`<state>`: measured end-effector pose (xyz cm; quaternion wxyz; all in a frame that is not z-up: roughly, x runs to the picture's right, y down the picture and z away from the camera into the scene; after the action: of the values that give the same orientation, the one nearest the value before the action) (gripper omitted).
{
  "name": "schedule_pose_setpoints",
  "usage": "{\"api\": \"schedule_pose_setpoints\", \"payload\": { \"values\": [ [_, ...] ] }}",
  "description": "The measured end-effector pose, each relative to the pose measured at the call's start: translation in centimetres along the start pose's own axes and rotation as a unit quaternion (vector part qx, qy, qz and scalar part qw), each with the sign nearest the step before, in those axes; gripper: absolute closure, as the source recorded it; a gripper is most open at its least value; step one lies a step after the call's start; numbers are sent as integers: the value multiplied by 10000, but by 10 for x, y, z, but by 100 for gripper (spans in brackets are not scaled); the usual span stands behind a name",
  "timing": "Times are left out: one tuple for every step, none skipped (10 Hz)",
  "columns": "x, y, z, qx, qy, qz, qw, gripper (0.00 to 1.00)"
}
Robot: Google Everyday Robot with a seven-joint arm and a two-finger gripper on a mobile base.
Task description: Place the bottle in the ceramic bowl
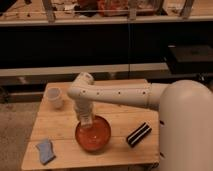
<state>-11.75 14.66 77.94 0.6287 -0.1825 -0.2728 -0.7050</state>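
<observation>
The robot's hand [85, 118] points straight down over the back-left edge of the ceramic bowl [95, 136], which sits near the front of the wooden bench [117, 116]. The bottle [87, 123] shows as a pale, clear shape right at the tip of the hand, just inside the bowl's rim; whether the hand is clamped on it or spread cannot be told. A whitish cup [55, 97] stands at back left, a blue cloth [46, 151] lies at front left, and a black striped block [138, 134] lies right of the bowl.

White arm [115, 95] stretched sideways, end effector [85, 119] pointing down below wrist
</observation>
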Motion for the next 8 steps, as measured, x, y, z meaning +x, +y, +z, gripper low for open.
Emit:
{"api": "schedule_pose_setpoints", "payload": {
  "values": [
    [-2,1,0,7,-3,11,10000,100],
    [-4,2,-1,14,-4,20,10000,100],
    [-5,3,0,17,-6,21,10000,100],
    [-6,3,0,27,-10,15,10000,100],
    [-7,3,-1,31,-12,13,10000,100],
    [-8,3,-1,34,-16,9,10000,100],
    [-9,4,-1,38,-20,6,10000,100],
    [-10,4,-1,44,-20,8,10000,100]
  ]
}}
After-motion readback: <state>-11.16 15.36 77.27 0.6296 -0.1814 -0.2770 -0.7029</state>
